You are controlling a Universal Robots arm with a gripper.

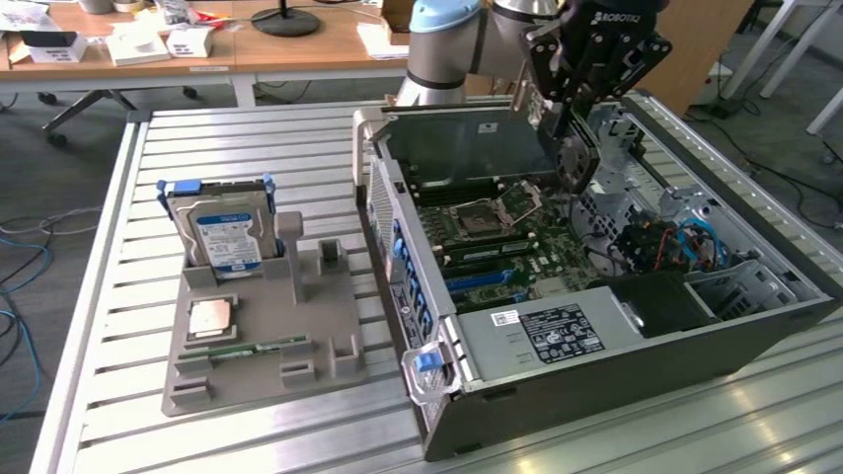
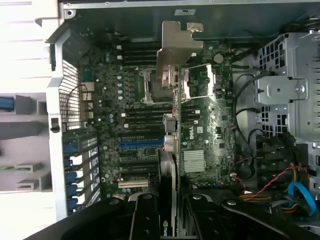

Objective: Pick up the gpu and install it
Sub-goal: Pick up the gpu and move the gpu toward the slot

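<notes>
black two-finger claw (image 1: 570, 111) is clamped on one end of the thin dark gpu card (image 1: 575, 158) hanging right below it, so it could tilt and snag the dark motherboard (image 2: 107, 125) further down in the open grey pc case (image 1: 593, 390). long axis vertical, pale metal bracket (image 2: 177, 47) end pointing up in the wrist view

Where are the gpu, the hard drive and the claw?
gpu (image 2: 177, 45), wrist view, on its pale metal bracket.
hard drive (image 1: 227, 237), exterior view, on its blue-white label.
claw (image 2: 171, 202), wrist view, midway between its fingertips, gripping the gpu.
</notes>
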